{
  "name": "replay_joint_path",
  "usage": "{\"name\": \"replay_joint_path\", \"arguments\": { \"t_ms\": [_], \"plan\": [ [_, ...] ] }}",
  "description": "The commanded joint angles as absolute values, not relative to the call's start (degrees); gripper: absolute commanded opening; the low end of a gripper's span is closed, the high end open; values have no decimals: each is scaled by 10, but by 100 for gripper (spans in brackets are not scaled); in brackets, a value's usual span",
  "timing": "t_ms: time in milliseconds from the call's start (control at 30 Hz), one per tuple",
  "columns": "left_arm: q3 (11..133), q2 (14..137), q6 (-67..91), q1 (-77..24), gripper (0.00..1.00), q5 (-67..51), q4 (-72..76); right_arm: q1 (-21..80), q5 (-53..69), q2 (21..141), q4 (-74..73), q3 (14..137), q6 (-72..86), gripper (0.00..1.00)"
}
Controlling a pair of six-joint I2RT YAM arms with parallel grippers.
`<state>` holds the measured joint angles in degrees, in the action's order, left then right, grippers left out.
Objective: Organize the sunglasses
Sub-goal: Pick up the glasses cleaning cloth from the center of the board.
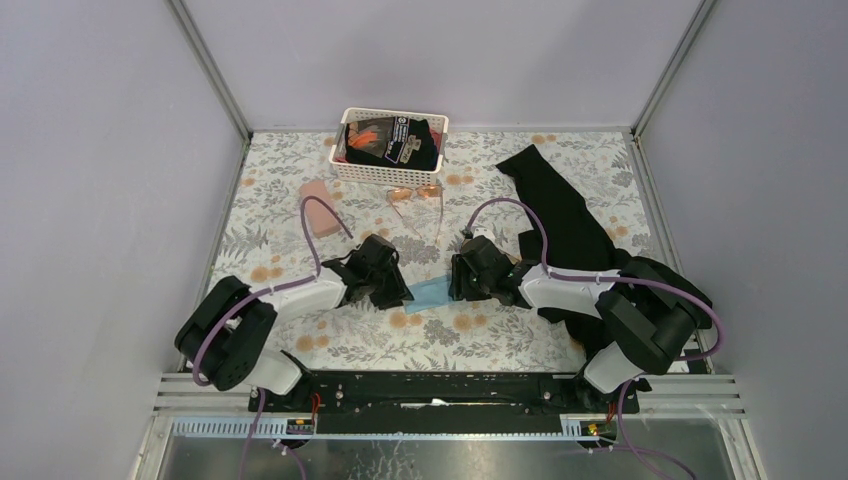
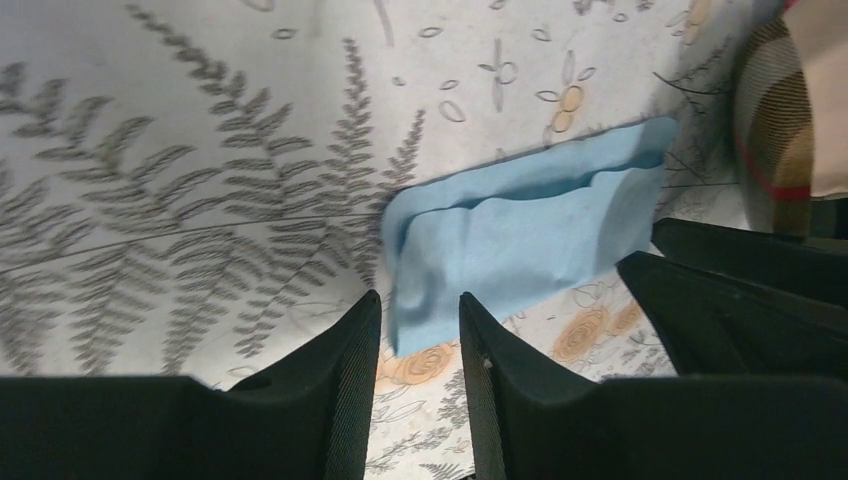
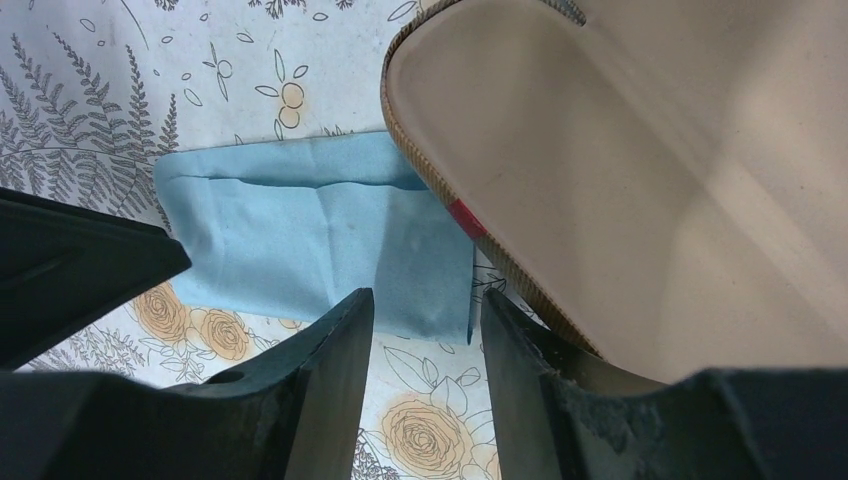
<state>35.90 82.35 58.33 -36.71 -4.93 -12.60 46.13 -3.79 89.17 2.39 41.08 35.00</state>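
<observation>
The wire-framed sunglasses (image 1: 415, 200) with pale orange lenses lie just in front of the white basket (image 1: 345, 168). I cannot make out the dark black-framed sunglasses. My left gripper (image 1: 400, 292) and right gripper (image 1: 455, 280) face each other low over a light-blue cloth (image 1: 432, 293). In the left wrist view the left gripper (image 2: 420, 300) is open and empty at the cloth's (image 2: 520, 240) near corner. In the right wrist view the right gripper (image 3: 428, 295) is open and empty at the cloth's (image 3: 310, 235) edge, beside an open plaid case (image 3: 620, 180).
The basket holds dark packets and something orange. A pink case (image 1: 318, 205) lies at the back left. A black cloth (image 1: 560, 215) stretches along the right side. The plaid case (image 2: 775, 120) also shows at the right of the left wrist view.
</observation>
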Motion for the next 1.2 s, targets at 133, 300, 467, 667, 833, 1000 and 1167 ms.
{"name": "replay_joint_path", "arguments": {
  "t_ms": [133,300,467,667,833,1000,1167],
  "plan": [
    [333,880,574,-369,37,-76,-75,466,-53,893,24,427,350,52],
    [340,894,572,-369,26,-76,-78,466,-52,890,24,425,351,53],
    [343,891,569,-369,0,-61,-95,466,-53,883,19,428,348,53],
    [350,865,549,-368,0,-53,-124,469,-46,884,11,438,339,58],
    [362,850,520,-364,0,-55,-162,478,-36,891,14,447,338,60],
    [373,851,490,-361,0,-79,-161,489,-37,909,14,460,342,60],
    [375,859,485,-360,0,-84,-156,497,-45,923,11,468,348,57]
  ]
}}
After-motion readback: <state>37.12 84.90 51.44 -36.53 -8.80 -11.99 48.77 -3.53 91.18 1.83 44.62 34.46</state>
